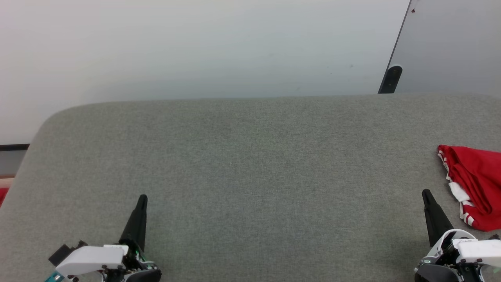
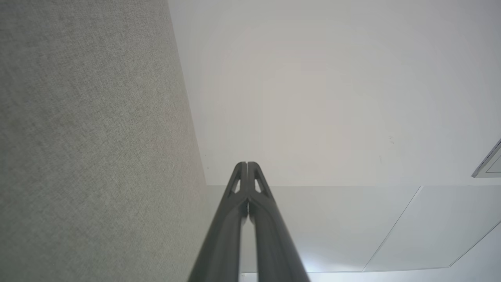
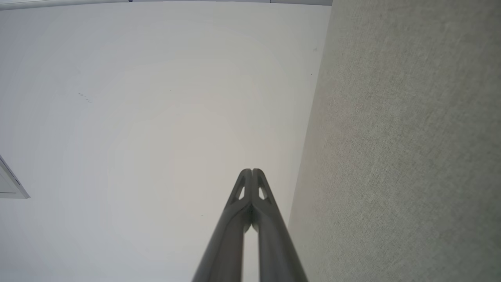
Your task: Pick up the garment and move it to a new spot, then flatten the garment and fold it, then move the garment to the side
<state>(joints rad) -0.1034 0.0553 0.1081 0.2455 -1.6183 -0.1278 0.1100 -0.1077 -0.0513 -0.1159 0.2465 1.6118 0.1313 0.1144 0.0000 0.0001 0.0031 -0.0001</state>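
Note:
The garment, red with white and red-white striped trim, lies bunched at the right edge of the head view on the grey fabric surface, partly cut off by the frame. My right gripper stands shut at the lower right, its tip a short way left of the garment and apart from it. At the lower left my left gripper is shut and holds nothing. In the wrist views the left gripper and the right gripper each show their fingers pressed together, empty.
The grey surface's rounded far edge meets a pale wall. A dark post and a grey panel stand at the back right. A scrap of red shows beyond the surface's left edge.

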